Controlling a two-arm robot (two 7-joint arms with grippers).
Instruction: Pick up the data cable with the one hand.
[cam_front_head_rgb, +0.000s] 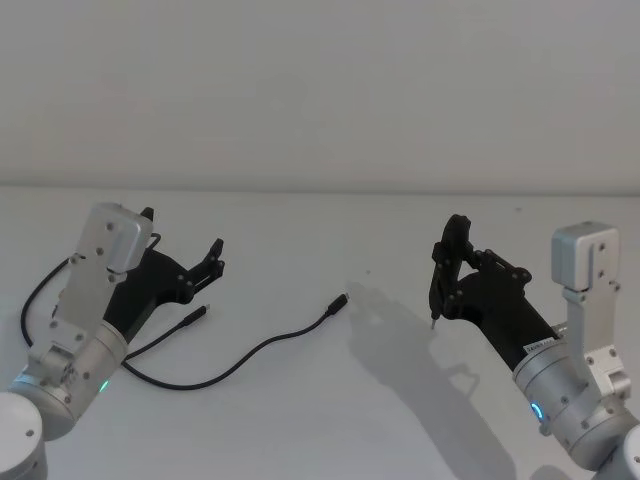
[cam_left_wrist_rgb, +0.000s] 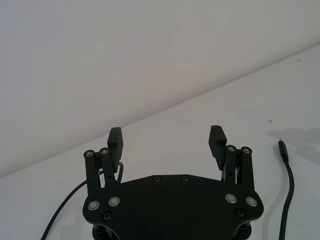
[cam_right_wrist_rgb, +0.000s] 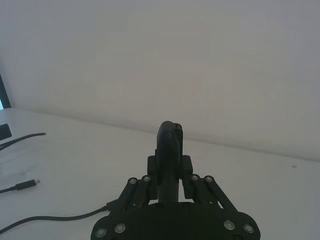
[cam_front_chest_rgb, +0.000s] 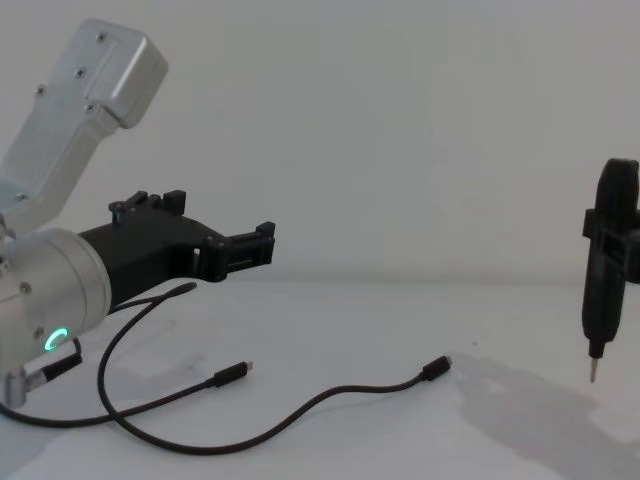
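The data cable (cam_front_head_rgb: 262, 346) is a thin black cord lying loose on the white table. One plug (cam_front_head_rgb: 342, 299) points toward the middle and the other plug (cam_front_head_rgb: 200, 315) lies close under my left arm. My left gripper (cam_front_head_rgb: 182, 230), black on a silver wrist with a green ring, hovers above the cable's left part, open, with nothing between its fingers (cam_left_wrist_rgb: 115, 136). The cable end (cam_left_wrist_rgb: 283, 150) lies off to one side of it. My right gripper (cam_front_head_rgb: 447, 268) hangs at the right, shut on a narrow black tool (cam_front_chest_rgb: 608, 270) with a thin metal point.
The white table (cam_front_head_rgb: 330, 420) meets a plain white wall (cam_front_head_rgb: 320, 90) at the back. More of the cable (cam_front_head_rgb: 40, 290) loops behind my left arm. The tool's shadow falls on the table between the two arms.
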